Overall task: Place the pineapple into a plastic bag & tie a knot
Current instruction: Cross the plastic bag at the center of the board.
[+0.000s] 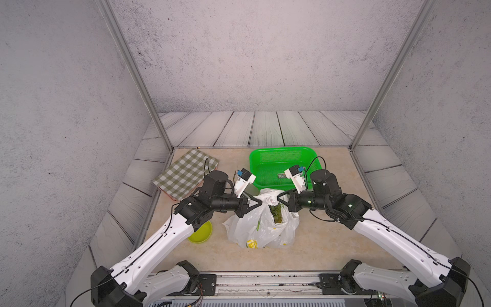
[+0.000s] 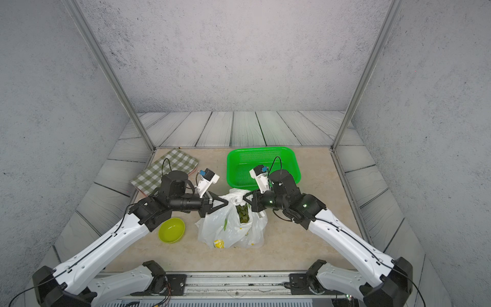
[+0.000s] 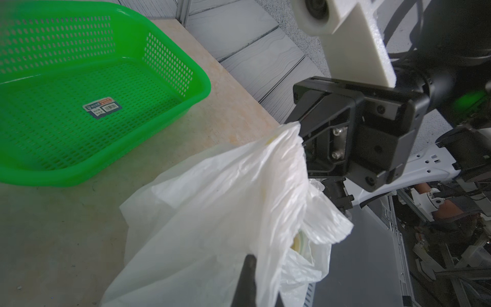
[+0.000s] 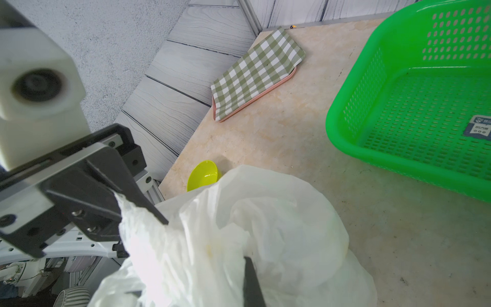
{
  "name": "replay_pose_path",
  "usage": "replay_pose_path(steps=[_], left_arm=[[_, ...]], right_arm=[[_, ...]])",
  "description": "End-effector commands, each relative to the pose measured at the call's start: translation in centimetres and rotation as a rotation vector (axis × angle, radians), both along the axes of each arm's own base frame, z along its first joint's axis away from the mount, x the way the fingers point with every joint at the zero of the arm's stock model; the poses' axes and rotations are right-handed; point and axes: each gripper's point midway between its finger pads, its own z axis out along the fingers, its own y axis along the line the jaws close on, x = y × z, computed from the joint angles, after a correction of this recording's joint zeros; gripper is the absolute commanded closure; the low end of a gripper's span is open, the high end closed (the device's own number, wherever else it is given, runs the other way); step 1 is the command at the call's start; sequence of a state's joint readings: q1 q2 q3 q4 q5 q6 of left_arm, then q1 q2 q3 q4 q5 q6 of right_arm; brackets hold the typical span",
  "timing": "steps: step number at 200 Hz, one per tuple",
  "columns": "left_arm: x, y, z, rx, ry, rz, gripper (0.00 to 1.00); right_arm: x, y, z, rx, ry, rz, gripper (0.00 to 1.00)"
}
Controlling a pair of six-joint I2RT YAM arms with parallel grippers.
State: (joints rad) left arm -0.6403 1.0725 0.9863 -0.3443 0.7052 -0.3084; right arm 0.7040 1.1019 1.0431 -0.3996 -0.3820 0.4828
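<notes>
My left gripper (image 1: 260, 202) and right gripper (image 1: 278, 198) each pinch tight on the top of the plastic bag (image 1: 252, 228). It sags between and below them, pineapple (image 1: 276, 214) inside, presumably held up for knotting.

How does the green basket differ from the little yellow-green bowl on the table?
The green basket is rectangular with perforated walls; the yellow-green bowl is round and solid. The basket is far larger than the bowl. The basket sits beyond the plastic bag; the bowl sits beside it, nearer the robot. The basket has a label on its floor; the bowl is plain. Both stand upright and empty.
</notes>
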Motion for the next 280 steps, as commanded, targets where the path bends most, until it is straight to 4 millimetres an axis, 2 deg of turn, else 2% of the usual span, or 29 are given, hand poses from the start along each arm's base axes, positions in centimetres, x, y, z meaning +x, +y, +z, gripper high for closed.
replay_pose_path(steps=[1,73,113,167,203,239,251,280], left_arm=[[-0.2,-0.5,1.7,-0.054,-0.002,-0.038,1.00],[-0.8,-1.3,0.2,-0.078,0.076,-0.078,1.00],[-0.4,-1.7,-0.7,-0.085,0.088,-0.071,1.00],[-0.6,-2.8,-2.6,-0.075,0.119,-0.087,1.00],[-0.7,-2.9,-3.4,-0.064,0.122,-0.078,1.00],[-0.9,-2.4,-4.4,-0.031,0.122,-0.063,1.00],[-1.0,-2.2,-4.5,-0.028,0.122,-0.061,1.00],[-1.7,-2.1,-3.8,-0.050,0.116,-0.080,1.00]], right_arm=[[0.4,0.1,2.3,0.060,-0.044,-0.022,1.00],[2.5,2.0,4.7,0.281,-0.041,-0.082,1.00],[1.9,4.1,5.9,0.450,0.029,0.009,1.00],[2.3,4.7,6.1,0.589,0.103,-0.003,1.00],[1.8,5.7,6.8,0.646,0.149,0.061,1.00],[0.8,5.4,7.5,0.620,0.141,0.096,1.00],[0.7,5.0,7.1,0.592,0.137,0.079,1.00],[1.1,3.7,6.9,0.550,0.080,0.003,1.00]])
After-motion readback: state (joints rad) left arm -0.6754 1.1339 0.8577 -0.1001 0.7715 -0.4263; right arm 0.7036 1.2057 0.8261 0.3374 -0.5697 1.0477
